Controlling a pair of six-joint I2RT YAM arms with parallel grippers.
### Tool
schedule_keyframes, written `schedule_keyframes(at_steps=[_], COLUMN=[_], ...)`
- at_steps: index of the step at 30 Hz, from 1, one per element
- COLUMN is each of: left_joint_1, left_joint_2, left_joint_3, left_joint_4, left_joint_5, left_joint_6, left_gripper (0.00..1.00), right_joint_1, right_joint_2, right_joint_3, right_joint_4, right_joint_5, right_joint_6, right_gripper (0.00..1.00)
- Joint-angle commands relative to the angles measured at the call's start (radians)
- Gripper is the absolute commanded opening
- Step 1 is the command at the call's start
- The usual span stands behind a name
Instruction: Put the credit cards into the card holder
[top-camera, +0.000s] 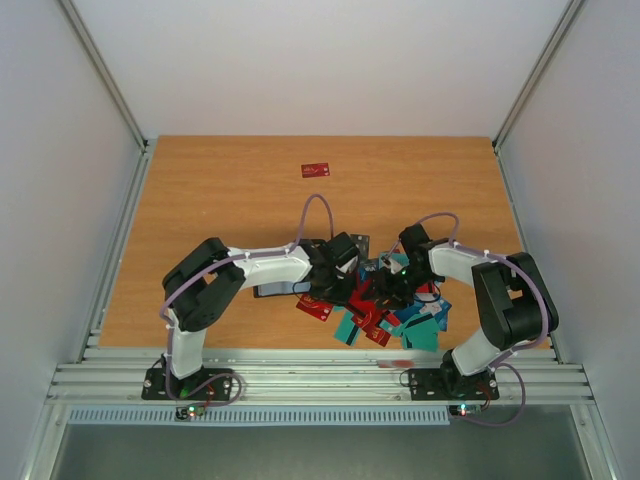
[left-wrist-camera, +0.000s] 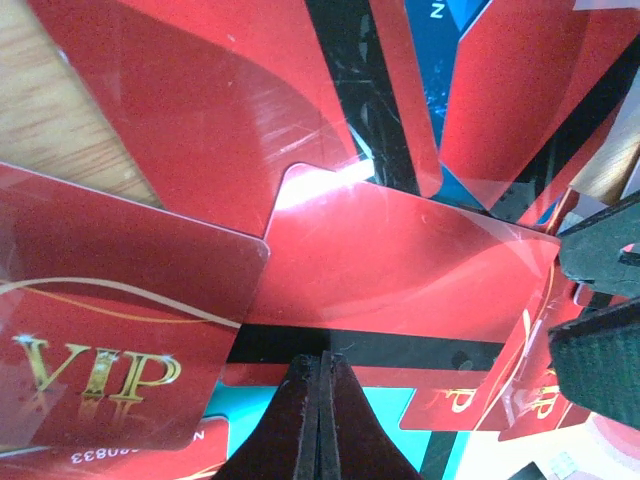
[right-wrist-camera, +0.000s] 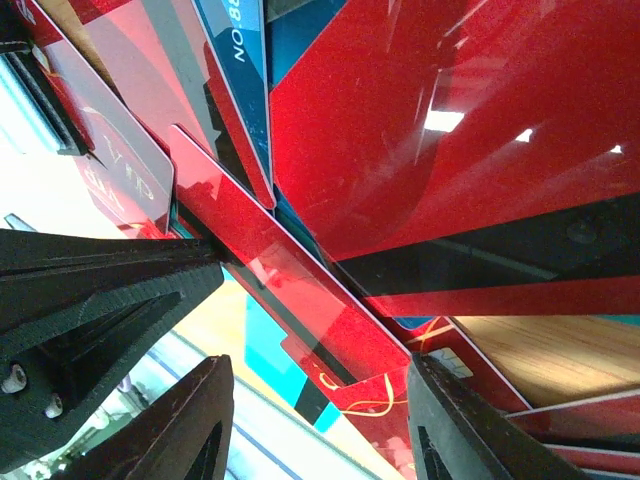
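Surface (top-camera: 200, 200): orange-brown wood-grain laminate, matte and flat.
Card holder (top-camera: 270, 290): a dark, flat oblong at 9 o'clock from the heap of cards. It was largely covered by the white left forearm (top-camera: 270, 265), so its fold and full outline could not be made out.
Lone card (top-camera: 315, 170): a small red rectangle with white marking, lying flat and well apart at 12 o'clock from the heap.
Left pincer (left-wrist-camera: 320, 365): closed, its two dark wedge-shaped fingers pressed flat together. The tips were at the black stripe of a glossy red card; whether an edge was nipped between them could not be told.
Credit cards (top-camera: 385, 320): thin, glossy plastic with rounded corners, red and teal, some with black stripes. They overlapped in a loose heap near the front edge, between the arms.
VIP card (left-wrist-camera: 100, 350): red with gold lettering, at 8 o'clock in the left wrist view. Its printed digits were cut off by the frame.
Right pincer (right-wrist-camera: 318, 370): open, its matte black fingers apart, with a narrow red card slanting between them. Contact with either finger was unclear.
Hidden: the lower cards lay buried under the upper ones, and both pincers masked the heap's middle from above.
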Motion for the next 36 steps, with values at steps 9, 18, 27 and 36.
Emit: schedule_keyframes(at_steps=[9,18,27,36], left_joint_1=[0.012,0.018,0.027,0.060], left_joint_2=[0.020,-0.012,-0.191,-0.191], left_joint_3=[-0.094,-0.135,-0.131,-0.158], left_joint_4=[0.137,0.203,0.086,0.033], left_joint_5=[0.065,0.107,0.008,-0.039], left_joint_6=[-0.004,0.001,0.033,0.072], left_gripper=[0.00,0.00,0.01,0.01], right_joint_1=[0.006,0.006,0.005,0.006], right_joint_2=[0.002,0.000,-0.030,-0.063], right_joint_3=[-0.067,-0.108,-0.096,-0.093], right_joint_4=[0.164,0.261,0.175,0.126], right_joint_5=[-0.151,-0.224,-0.162,-0.117], right_joint_6=[0.021,0.049,0.025,0.031], right_gripper=[0.41,0.34,0.34,0.36])
